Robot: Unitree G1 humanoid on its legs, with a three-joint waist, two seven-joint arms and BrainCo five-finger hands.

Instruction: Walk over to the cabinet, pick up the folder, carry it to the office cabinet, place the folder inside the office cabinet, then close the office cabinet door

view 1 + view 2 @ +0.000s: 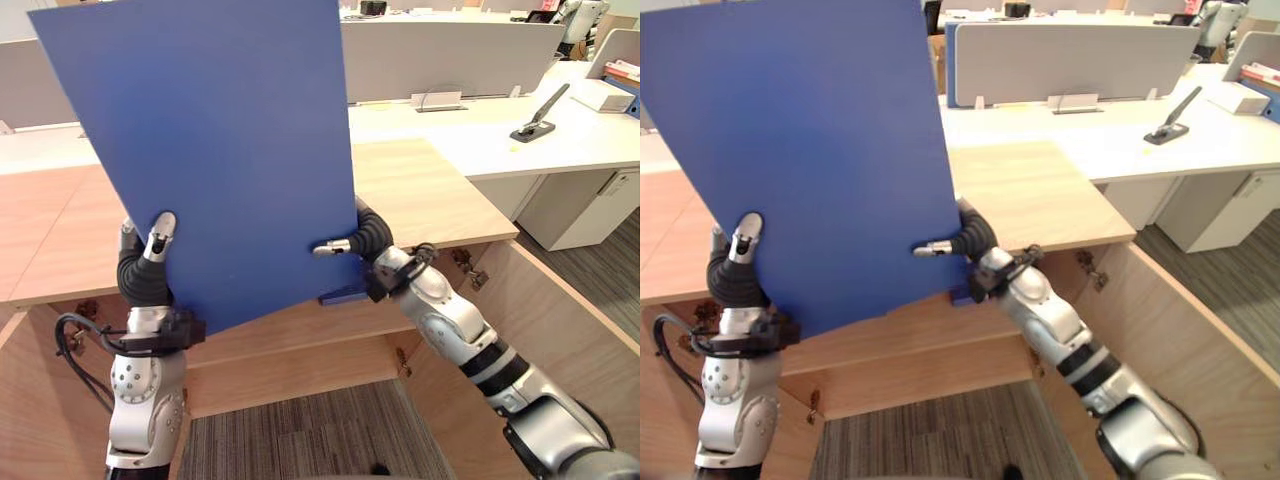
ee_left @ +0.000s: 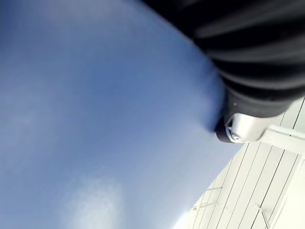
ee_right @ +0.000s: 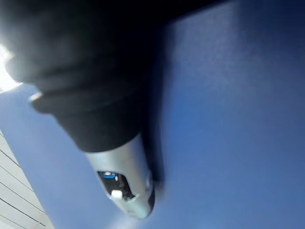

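Observation:
I hold a large blue folder (image 1: pixel 220 150) upright and tilted in front of me, above the wooden cabinet top (image 1: pixel 430 190). My left hand (image 1: pixel 145 265) pinches its lower left corner, thumb on the near face and fingers hidden behind. My right hand (image 1: pixel 365 238) is open at the lower right edge, its thumb lying across the front. The left wrist view has the folder's blue face (image 2: pixel 95 119) close against that hand, and the right wrist view has the thumb (image 3: pixel 126 176) in front of the folder (image 3: pixel 228 119). Below, the cabinet stands with its right door (image 1: pixel 560 340) swung open.
White desks (image 1: pixel 520 140) with a grey partition (image 1: pixel 440 55) stand behind the cabinet. A black stapler-like tool (image 1: pixel 540 115) lies on the desk, and a white drawer unit (image 1: pixel 585 205) sits under it at the right. Grey carpet (image 1: pixel 320 430) runs below the cabinet opening.

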